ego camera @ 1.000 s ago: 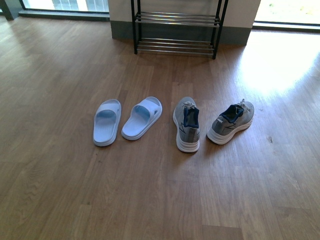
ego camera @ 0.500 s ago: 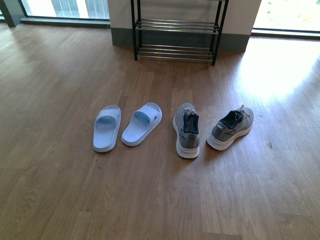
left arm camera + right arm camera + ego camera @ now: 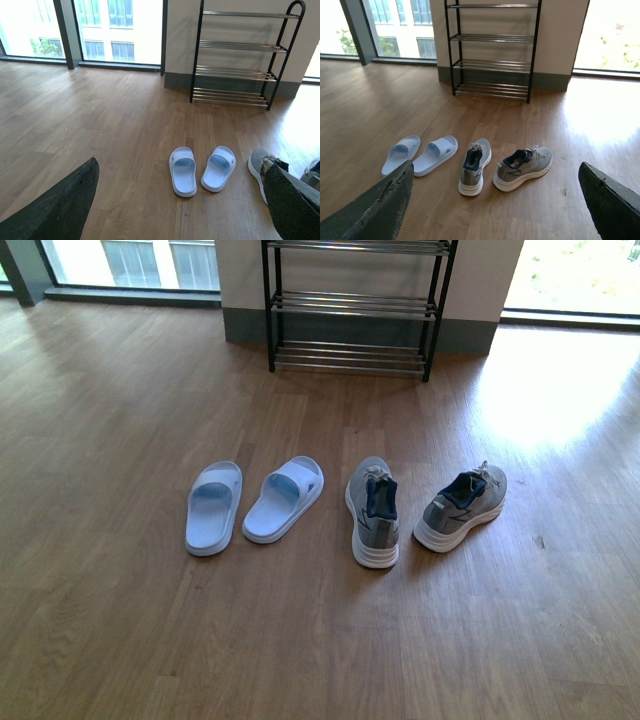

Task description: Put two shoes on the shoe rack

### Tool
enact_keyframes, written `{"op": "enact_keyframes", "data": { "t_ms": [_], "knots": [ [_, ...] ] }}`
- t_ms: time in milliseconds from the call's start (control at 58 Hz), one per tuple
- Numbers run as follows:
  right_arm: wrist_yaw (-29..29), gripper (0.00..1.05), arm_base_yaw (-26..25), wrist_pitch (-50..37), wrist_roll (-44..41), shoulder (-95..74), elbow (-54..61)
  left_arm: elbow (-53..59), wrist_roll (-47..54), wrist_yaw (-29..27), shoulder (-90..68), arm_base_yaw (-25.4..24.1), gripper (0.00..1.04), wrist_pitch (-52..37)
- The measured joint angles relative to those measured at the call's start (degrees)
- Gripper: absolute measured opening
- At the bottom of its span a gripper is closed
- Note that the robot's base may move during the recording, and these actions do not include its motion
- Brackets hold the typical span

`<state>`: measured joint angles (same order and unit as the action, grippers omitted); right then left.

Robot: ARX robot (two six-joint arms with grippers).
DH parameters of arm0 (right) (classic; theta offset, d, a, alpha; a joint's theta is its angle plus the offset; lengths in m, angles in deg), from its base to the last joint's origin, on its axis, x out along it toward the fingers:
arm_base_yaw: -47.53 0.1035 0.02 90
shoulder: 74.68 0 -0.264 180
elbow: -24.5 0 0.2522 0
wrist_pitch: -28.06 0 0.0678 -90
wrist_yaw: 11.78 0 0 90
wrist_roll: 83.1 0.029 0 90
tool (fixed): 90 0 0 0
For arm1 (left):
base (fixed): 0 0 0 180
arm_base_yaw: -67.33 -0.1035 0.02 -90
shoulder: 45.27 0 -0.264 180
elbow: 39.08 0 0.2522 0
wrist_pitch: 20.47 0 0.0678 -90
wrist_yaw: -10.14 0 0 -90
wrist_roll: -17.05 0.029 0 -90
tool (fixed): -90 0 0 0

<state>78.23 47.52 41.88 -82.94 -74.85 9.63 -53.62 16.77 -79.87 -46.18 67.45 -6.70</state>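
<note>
Two pale blue slide sandals (image 3: 213, 507) (image 3: 284, 499) lie side by side on the wood floor. To their right lie two grey sneakers (image 3: 372, 510) (image 3: 461, 506) with white soles, the right one turned outward. The black-framed shoe rack (image 3: 352, 305) stands against the far wall with bare chrome shelves. My left gripper (image 3: 181, 165) is open, hovering short of the slides (image 3: 183, 171). My right gripper (image 3: 496, 164) is open too, short of the sneakers (image 3: 475, 166) (image 3: 523, 162). Neither gripper touches anything, and neither shows in the front view.
Behind the rack (image 3: 492, 50) is a pale wall with a grey baseboard (image 3: 470, 335). Floor-length windows (image 3: 117, 30) flank it. A bright patch of sunlight (image 3: 545, 380) lies on the floor at the right.
In the front view the rack and all the shoes have slid down the picture, and more of the rack shows. The shoes keep their places on the floor.
</note>
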Motion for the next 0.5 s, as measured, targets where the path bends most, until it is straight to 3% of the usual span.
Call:
{"op": "enact_keyframes", "data": {
  "t_ms": [500],
  "knots": [
    [0.0, 0.96, 0.0, 0.0, 0.0, 0.0, 0.0, 0.0, 0.0, 0.0, 0.0, 0.0, 0.95, 0.0]
  ]
}}
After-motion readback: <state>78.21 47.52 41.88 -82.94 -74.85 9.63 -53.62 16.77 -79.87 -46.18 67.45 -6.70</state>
